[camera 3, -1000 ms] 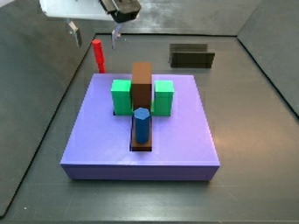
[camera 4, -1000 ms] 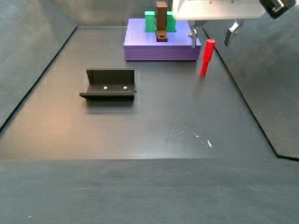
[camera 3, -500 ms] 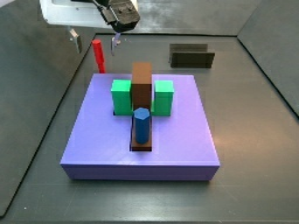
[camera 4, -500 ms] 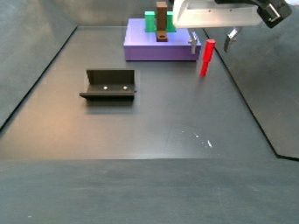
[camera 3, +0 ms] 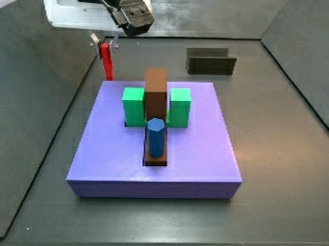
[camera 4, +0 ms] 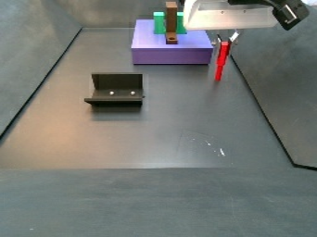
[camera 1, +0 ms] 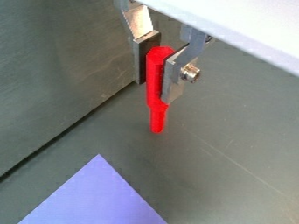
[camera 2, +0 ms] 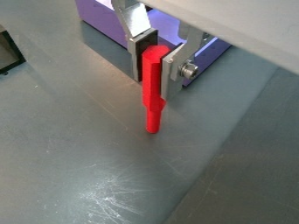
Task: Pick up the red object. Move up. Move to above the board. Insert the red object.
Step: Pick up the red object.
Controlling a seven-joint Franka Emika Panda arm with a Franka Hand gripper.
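The red object [camera 3: 107, 60] is a slim red peg, upright on the grey floor behind the left back corner of the board [camera 3: 129, 144]. It also shows in the side view [camera 4: 221, 58]. My gripper [camera 3: 102, 40] is above it, with the jaws shut on the peg's top end. In both wrist views the silver fingers press the red object [camera 1: 156, 96] [camera 2: 152, 96] from both sides, gripper [camera 1: 158, 80] [camera 2: 156, 74]. Its thinner lower tip is at the floor. It is not lifted.
The board carries a brown strip [camera 3: 156, 86], two green blocks [camera 3: 134, 106] and a blue peg [camera 3: 154, 137]. The dark fixture [camera 3: 211, 61] [camera 4: 115, 89] stands on the floor apart from the board. Grey walls rise close beside the red object.
My gripper has moved down a little over the red object. Its jaws now clasp the peg's top. The peg stays upright in nearly the same place.
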